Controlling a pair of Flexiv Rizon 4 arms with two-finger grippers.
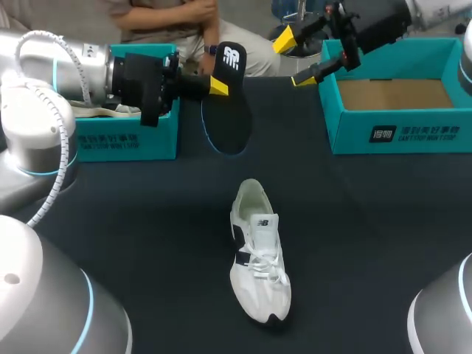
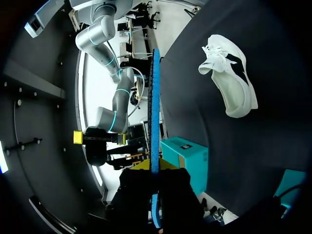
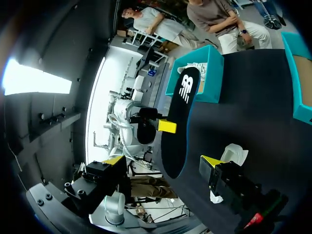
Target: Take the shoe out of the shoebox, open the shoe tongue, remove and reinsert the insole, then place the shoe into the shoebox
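Observation:
The white shoe (image 1: 258, 254) lies on the dark table, toe toward me, also seen beyond the insole in the left wrist view (image 2: 229, 80). My left gripper (image 1: 218, 86) is shut on the black insole (image 1: 228, 110), holding it on edge in the air above the table's far middle. The insole shows edge-on (image 2: 154, 112) between the left fingers (image 2: 155, 168). My right gripper (image 1: 293, 59) hangs open to the right of the insole, apart from it. In the right wrist view the insole (image 3: 178, 122) stands ahead of the open right gripper (image 3: 161, 161), with the shoe (image 3: 235, 152) partly behind one finger.
A teal shoebox (image 1: 442, 122) with a brown floor stands at the back right, under the right arm. A second teal box (image 1: 129, 140) stands at the back left with something white in it, under the left wrist.

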